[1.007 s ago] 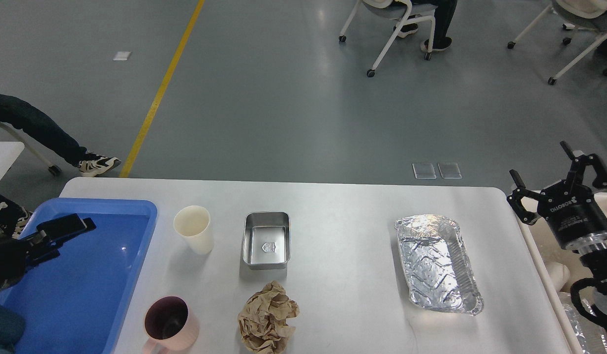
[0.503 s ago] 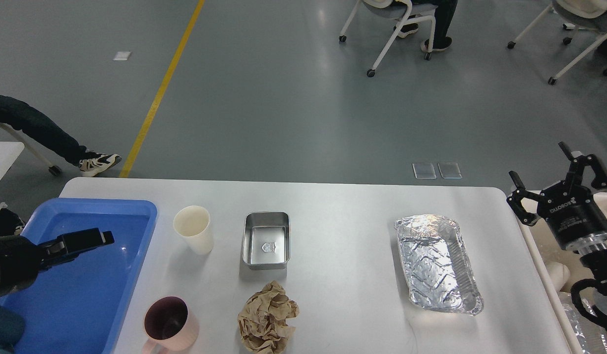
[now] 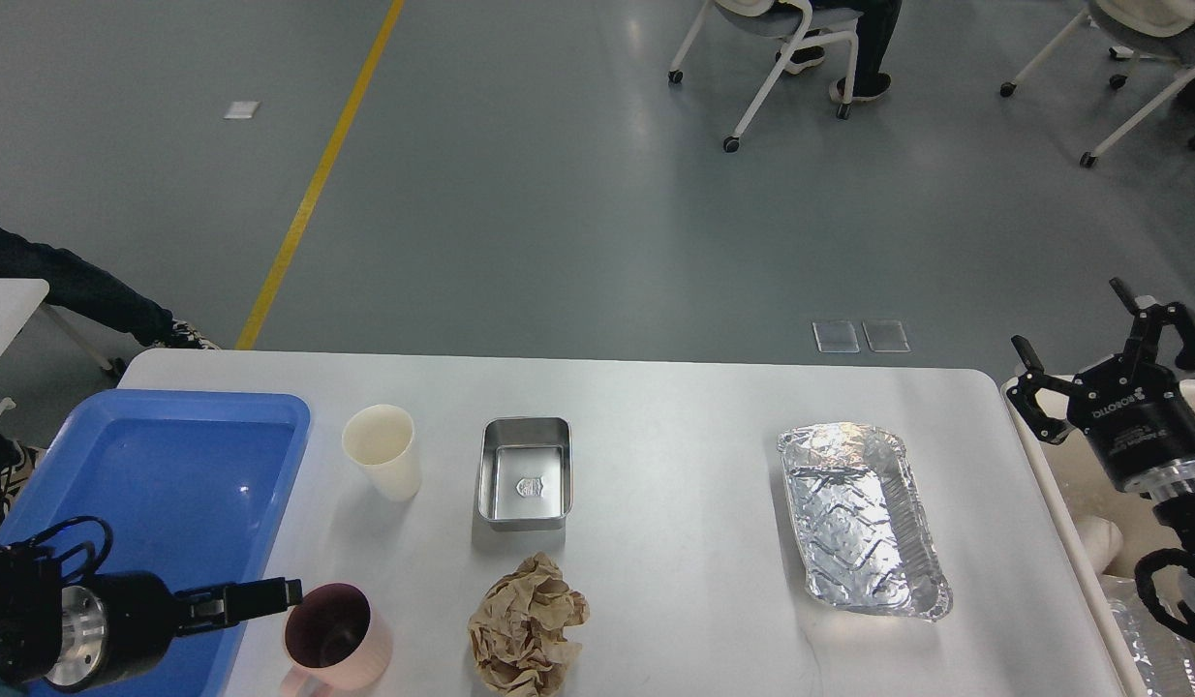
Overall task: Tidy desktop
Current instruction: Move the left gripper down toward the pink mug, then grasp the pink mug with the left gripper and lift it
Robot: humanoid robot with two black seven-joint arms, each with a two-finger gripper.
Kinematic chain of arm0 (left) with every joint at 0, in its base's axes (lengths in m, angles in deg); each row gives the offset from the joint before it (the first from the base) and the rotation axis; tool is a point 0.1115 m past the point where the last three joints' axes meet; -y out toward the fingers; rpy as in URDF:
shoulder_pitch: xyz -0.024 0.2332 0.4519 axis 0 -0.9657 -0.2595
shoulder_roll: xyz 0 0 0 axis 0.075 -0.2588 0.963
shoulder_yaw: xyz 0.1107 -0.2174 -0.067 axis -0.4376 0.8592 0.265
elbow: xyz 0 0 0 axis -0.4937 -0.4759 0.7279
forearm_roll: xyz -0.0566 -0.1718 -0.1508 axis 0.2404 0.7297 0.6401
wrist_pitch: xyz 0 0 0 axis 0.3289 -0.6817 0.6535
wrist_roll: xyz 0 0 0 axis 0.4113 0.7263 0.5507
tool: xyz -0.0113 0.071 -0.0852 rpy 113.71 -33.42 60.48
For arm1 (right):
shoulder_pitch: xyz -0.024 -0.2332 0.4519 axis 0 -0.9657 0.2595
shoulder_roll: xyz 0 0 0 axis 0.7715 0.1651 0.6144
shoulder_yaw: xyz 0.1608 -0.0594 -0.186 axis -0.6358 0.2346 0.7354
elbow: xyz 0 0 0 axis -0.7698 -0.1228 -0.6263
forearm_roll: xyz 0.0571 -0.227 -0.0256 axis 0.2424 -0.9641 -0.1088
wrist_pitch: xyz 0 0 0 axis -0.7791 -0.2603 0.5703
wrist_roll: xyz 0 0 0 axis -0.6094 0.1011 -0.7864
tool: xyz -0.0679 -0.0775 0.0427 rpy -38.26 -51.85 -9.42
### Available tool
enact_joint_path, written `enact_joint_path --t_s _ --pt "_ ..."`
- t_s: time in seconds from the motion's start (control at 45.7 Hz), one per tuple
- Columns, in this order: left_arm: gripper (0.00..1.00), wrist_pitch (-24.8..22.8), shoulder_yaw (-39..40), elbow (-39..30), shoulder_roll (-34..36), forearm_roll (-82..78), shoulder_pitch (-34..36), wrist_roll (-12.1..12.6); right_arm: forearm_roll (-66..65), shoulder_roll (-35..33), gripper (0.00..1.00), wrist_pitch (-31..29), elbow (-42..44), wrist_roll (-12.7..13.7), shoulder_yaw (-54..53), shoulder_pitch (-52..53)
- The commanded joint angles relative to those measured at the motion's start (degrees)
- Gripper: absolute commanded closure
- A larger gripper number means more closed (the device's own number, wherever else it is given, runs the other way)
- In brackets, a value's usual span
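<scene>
The white desktop (image 3: 675,407) holds a cream paper cup (image 3: 382,450), an empty steel box (image 3: 525,472), a ball of crumpled brown paper (image 3: 527,624), a pink mug (image 3: 331,634) and an empty foil tray (image 3: 861,518). My left gripper (image 3: 273,592) points right, low over the near right edge of the blue tray (image 3: 152,465). Its tip is just left of the mug's rim. It is seen edge-on as one dark bar. My right gripper (image 3: 1082,334) is open and empty, past the desktop's right edge.
A cream bin (image 3: 1055,503) stands against the desktop's right side, under my right arm, with foil showing inside it. Chairs and seated people are on the grey floor beyond the table. A person's leg shows at the far left.
My left gripper has swung from over the far part of the blue tray toward me and to the right, ending beside the pink mug. My right gripper has shifted slightly right.
</scene>
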Motion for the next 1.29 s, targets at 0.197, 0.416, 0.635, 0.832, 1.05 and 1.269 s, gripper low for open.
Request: enact_joint_path --t_s 0.197,0.416,0.635,0.832,1.05,1.269 --pt "0.09 -0.11 -3.16 3.52 -5.07 -6.92 0.96 0.02 0.02 -0.11 0.0 0.0 -0.09 -0.1 -0.71 -0.14" --pt "0.46 -1.34 -4.03 4.76 -6.74 -8.33 1.22 2.57 0.11 -0.29 0.0 -0.09 -0.09 -0.1 -1.5 -0.22" --pt "0.91 -2.22 -6.23 5.11 -7.01 -9.21 1.49 0.64 0.11 -0.55 0.0 -0.09 -0.18 -0.1 -1.76 -0.31" --pt "1.0 -2.49 -6.23 5.11 -7.27 -9.74 1.58 -1.91 0.19 -0.55 0.0 0.0 -0.18 -0.1 -2.2 -0.49" --pt "1.0 -3.45 -5.97 3.79 -5.17 -9.91 2.54 -4.98 0.19 -0.55 0.0 0.0 -0.35 -0.1 -2.29 -0.57" --pt "1.0 -5.03 -3.86 -0.25 5.38 -8.68 6.58 -6.31 0.19 -0.46 0.0 0.0 -0.35 -0.1 -2.29 -0.57"
